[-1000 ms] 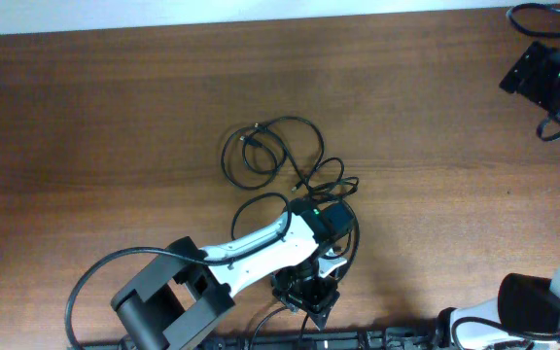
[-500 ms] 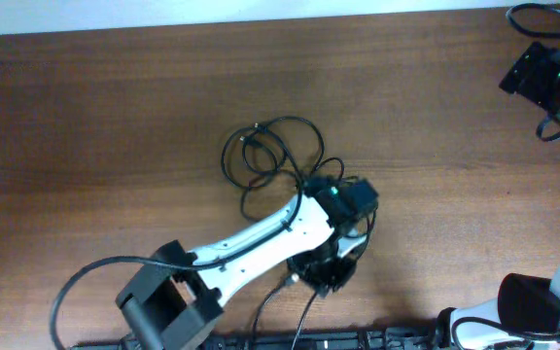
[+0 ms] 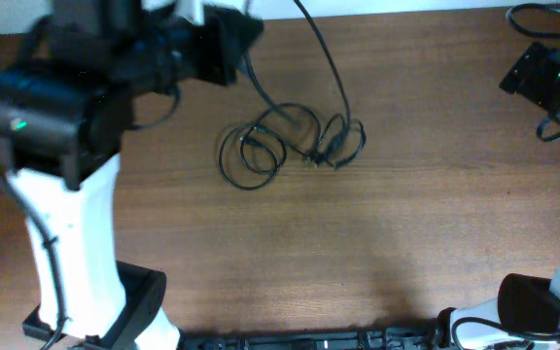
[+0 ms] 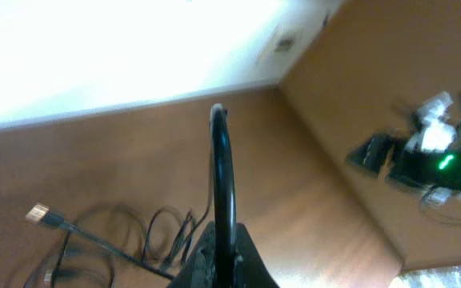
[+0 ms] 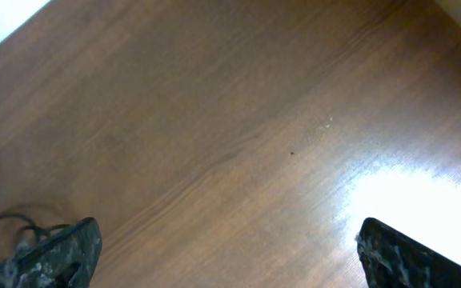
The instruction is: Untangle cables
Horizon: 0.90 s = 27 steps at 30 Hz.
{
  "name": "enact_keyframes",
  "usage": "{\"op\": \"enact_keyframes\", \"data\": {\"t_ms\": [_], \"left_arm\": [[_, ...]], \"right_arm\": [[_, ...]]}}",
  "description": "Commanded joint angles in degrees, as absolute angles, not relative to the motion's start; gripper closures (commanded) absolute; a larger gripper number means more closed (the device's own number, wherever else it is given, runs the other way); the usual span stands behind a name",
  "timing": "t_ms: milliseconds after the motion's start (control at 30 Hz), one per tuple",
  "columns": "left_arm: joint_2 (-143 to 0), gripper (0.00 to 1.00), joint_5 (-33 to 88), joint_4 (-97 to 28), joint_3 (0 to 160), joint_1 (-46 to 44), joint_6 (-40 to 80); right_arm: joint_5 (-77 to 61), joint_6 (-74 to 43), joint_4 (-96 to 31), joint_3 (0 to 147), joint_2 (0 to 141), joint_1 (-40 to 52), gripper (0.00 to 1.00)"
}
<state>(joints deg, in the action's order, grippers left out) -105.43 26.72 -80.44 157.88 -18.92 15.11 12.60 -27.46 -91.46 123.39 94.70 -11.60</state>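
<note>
One of the cables point(image 4: 221, 164) is clamped in your left gripper point(image 4: 219, 254), jaws closed tight on it, high above the knot point(image 3: 290, 146). The strand runs up out of the gripper and curves back down to the knot. The knot itself lies on the desk point(image 3: 406, 243), its loops overlapping, with a plug point(image 4: 38, 214) poking out at its edge. Well away from the knot, your right gripper point(image 5: 229, 250) stands wide open over bare wood, holding nothing.

The step in hand looks like drawing a first strand up out of the knot, and nothing seems separated yet. Next, check whether the lift drags the whole knot along. If it does, bring the right gripper in to pin a loop at the knot while the left draws its strand free.
</note>
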Motion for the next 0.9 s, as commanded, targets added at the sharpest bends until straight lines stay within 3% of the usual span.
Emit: {"op": "enact_keyframes", "data": {"t_ms": [0,133,233,367,567,633,733,867], "left_arm": [[-105.19,1.0,28.53,-72.16,162.12,-13.93,26.48],[-105.21,1.0,27.44,-55.9,162.17,-9.52,31.73],[-105.23,1.0,27.42,-53.71,162.12,-8.82,32.84],[-106.08,1.0,26.92,-63.37,158.23,-10.46,11.16],[-106.83,1.0,-6.9,-63.16,156.44,-3.16,15.84],[-107.98,1.0,-12.29,-63.13,155.15,-0.1,17.45],[-112.36,1.0,-22.44,-62.72,152.79,7.7,30.33],[-122.87,1.0,-24.88,-55.55,152.77,15.35,30.13]], "right_arm": [[13.32,-27.94,-91.5,123.44,94.04,-11.66,0.0],[13.32,-27.94,-91.5,123.44,94.04,-11.66,0.0],[13.32,-27.94,-91.53,123.42,94.04,-11.66,0.0],[13.32,-27.94,-91.53,123.42,94.04,-11.66,0.0],[13.32,-27.94,-91.53,123.42,94.04,-11.66,0.0],[13.32,-27.94,-91.53,123.42,94.04,-11.66,0.0],[13.32,-27.94,-91.5,123.42,94.04,-11.66,0.0],[13.32,-27.94,-91.5,123.44,94.04,-11.66,0.0]]}}
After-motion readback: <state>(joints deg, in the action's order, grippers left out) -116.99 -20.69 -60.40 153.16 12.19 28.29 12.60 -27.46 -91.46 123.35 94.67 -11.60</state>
